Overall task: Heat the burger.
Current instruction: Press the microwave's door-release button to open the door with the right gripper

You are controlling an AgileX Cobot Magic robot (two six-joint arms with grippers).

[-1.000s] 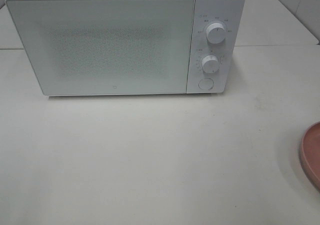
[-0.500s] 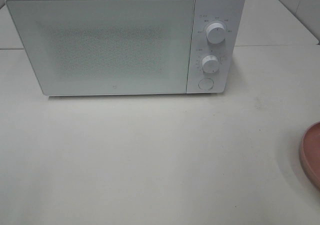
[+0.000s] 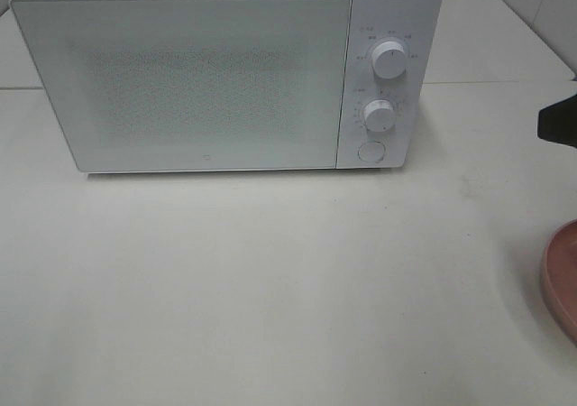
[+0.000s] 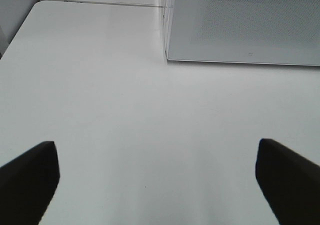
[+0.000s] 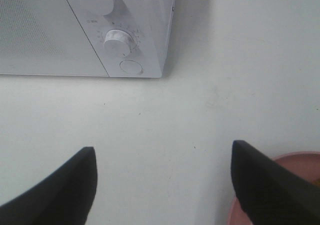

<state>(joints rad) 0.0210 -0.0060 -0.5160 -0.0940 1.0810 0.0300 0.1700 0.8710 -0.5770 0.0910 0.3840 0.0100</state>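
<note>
The burger shows only as a sliver on the plate, at the right edge of the right wrist view. A white microwave (image 3: 180, 81) stands at the back of the table with its door shut; it also shows in the left wrist view (image 4: 240, 25) and the right wrist view (image 5: 60, 30). My left gripper (image 4: 159, 180) is open above bare table, in front of the microwave's left corner, with nothing between its fingers. My right gripper (image 5: 165, 185) is open too and holds nothing. It hangs in front of the microwave's control panel, and a black part of it (image 3: 559, 122) pokes in at the right edge of the high view.
The control panel carries two round knobs (image 3: 389, 59) (image 3: 380, 115) and a round button (image 3: 370, 152) below them. A round pink plate (image 3: 563, 280) lies at the table's right edge, also seen beside my right finger (image 5: 295, 170). White table (image 3: 270, 280) spreads in front.
A black part of my right gripper has come into the high view at the right edge. The microwave and the plate have not moved.
</note>
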